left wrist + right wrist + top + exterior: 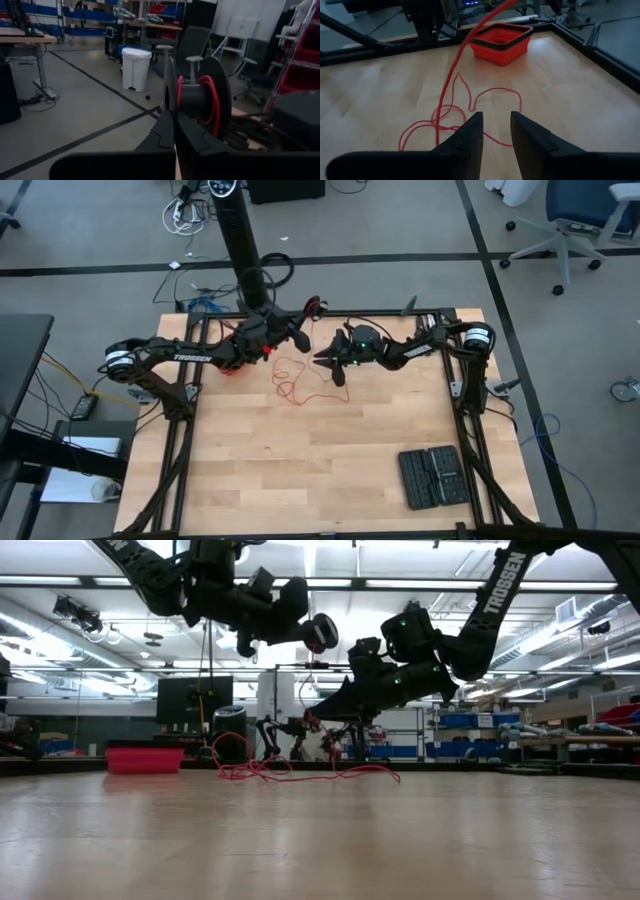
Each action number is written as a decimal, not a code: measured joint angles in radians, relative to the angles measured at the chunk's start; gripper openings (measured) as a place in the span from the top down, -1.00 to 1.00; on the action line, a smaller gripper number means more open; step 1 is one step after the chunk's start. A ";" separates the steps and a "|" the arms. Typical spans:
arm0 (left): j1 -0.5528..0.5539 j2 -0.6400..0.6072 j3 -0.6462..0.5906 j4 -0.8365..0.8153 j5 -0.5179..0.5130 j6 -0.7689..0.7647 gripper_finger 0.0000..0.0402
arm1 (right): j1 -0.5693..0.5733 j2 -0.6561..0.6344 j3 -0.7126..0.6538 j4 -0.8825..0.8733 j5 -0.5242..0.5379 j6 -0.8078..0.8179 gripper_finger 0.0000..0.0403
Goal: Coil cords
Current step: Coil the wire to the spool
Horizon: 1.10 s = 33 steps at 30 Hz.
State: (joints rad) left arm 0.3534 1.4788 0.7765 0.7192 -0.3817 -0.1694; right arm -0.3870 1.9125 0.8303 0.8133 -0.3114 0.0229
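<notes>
Clamping a black spool (200,97) wound with red wire (296,383), the left jaws (172,127) hang above the tabletop's (300,470) far edge. Right jaws (495,131), parted and empty, hover over the wire's loose loops lying mid-tabletop, near a red box (501,41).

"TROSSEN" on left arm (190,356), right arm (500,585)

The thin red wire (451,95) runs out past the picture's edge above the right gripper (496,131); its small ends cannot be made out.
</notes>
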 joint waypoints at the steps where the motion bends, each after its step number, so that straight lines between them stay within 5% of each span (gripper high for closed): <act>1: 0.000 0.000 0.000 0.010 0.000 0.000 1.00 | -0.001 0.000 0.000 0.008 -0.002 0.008 0.50; 8: 0.002 0.000 0.000 0.055 0.000 0.000 1.00 | -0.008 -0.002 0.001 0.081 -0.022 0.149 0.49; 33: 0.008 -0.001 0.000 0.126 0.056 -0.026 1.00 | -0.028 -0.002 0.083 -0.008 -0.085 -0.012 0.53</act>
State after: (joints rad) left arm 0.3614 1.4780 0.7769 0.8448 -0.3257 -0.1954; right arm -0.4152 1.9110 0.9134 0.8057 -0.3966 0.0113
